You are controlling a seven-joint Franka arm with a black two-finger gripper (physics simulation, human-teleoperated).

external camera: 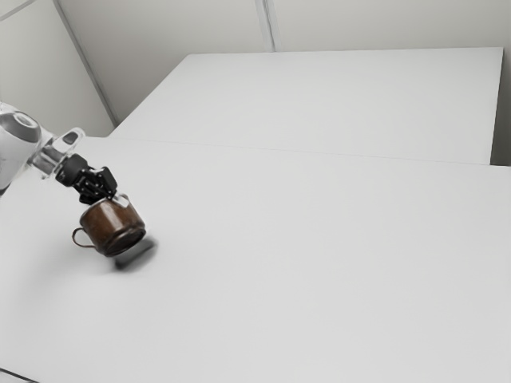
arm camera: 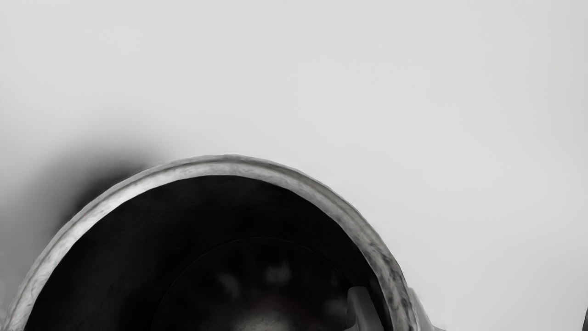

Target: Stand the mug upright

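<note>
Gripper [external camera: 119,199]'s got its fingers [arm camera: 364,309] nearly closed, pinching the glossy brown mug [external camera: 113,227]'s wall; it's tilted, round, pale-rimmed, loop-handled.

Mug [external camera: 112,227]: brown, metal-looking, low gloss, mottled; its rim [arm camera: 229,165] silvery, scuffed, rougher-looking near the gripper's fingers. Gripper [external camera: 118,199], at the mug's eleven o'clock in the exterior view: matt black body, plastic-looking, with smooth pale-grey fingertips [arm camera: 365,308]. Tabletop [external camera: 303,263]: white, smooth, matt.
</note>
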